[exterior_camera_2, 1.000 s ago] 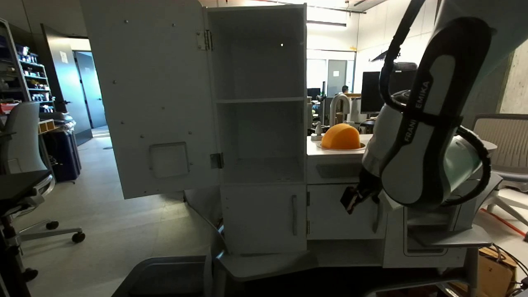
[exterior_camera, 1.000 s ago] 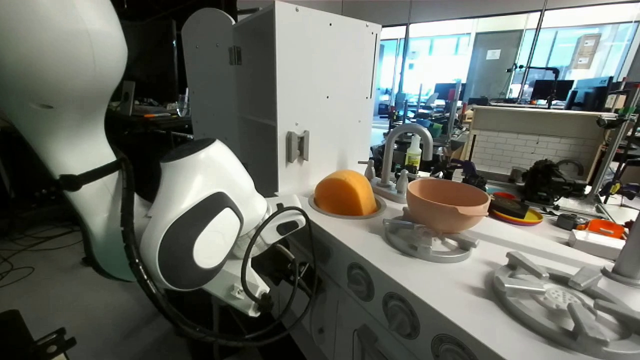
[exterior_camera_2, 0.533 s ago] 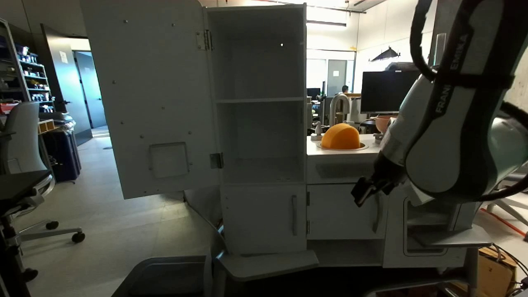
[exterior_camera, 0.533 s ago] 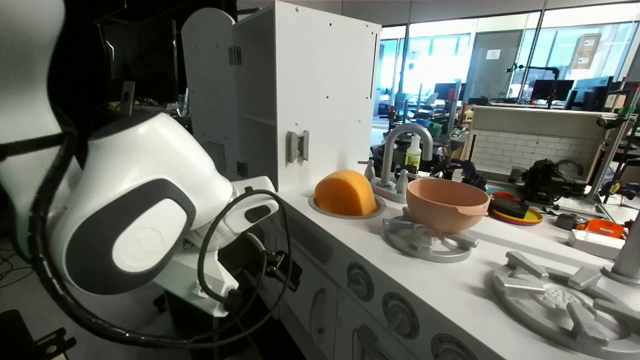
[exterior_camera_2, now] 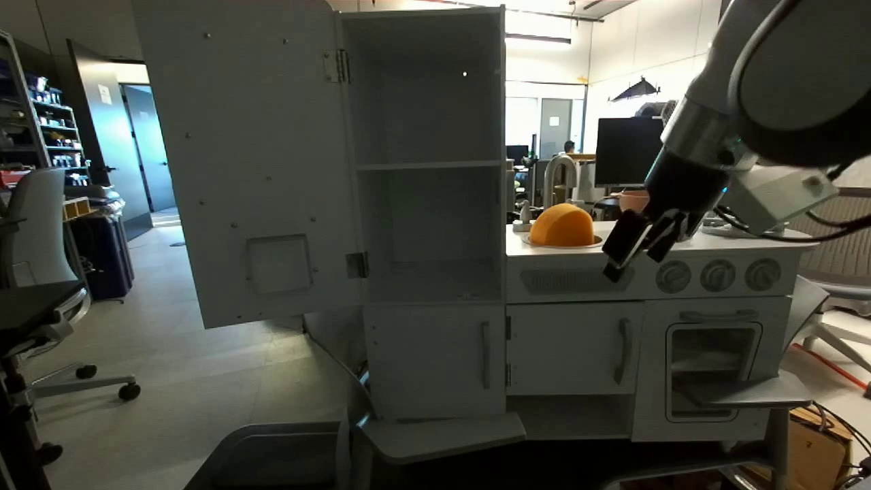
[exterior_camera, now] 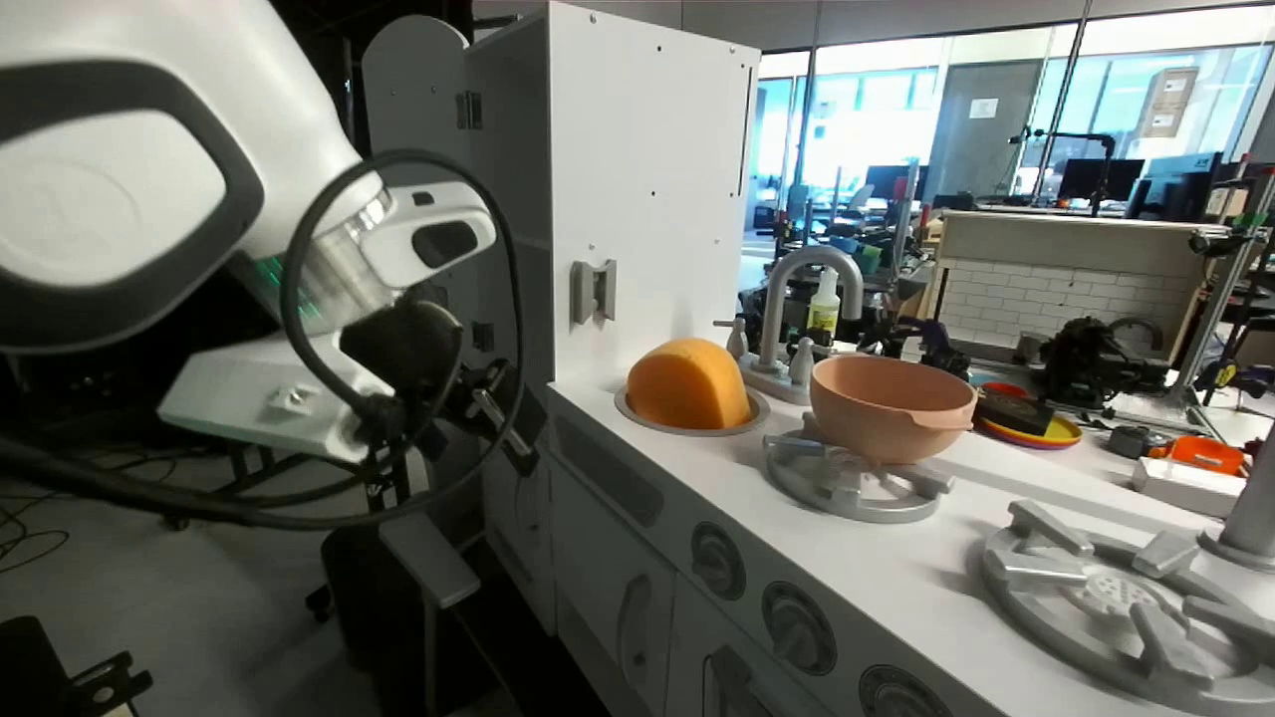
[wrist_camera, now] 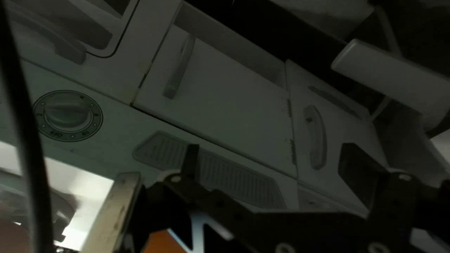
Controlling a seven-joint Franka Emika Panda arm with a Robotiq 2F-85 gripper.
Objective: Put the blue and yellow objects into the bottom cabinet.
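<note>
Counter front (exterior_camera_2: 646, 287) now bares its knobs (exterior_camera_2: 717, 275) in an exterior view — gripper (exterior_camera_2: 635, 264) higher, jaws wide.

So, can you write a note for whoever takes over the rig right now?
Gripper: open, holding nothing, in front of the counter.
Blue and yellow objects: can't be made out in any view.
Bottom cabinet: door shut, under the open tall cabinet; the low door beside it is shut too.
Done: can't tell; shut doors hide what may be inside.
To do: probably open the bottom cabinet to check; put in whatever is missing.
</note>
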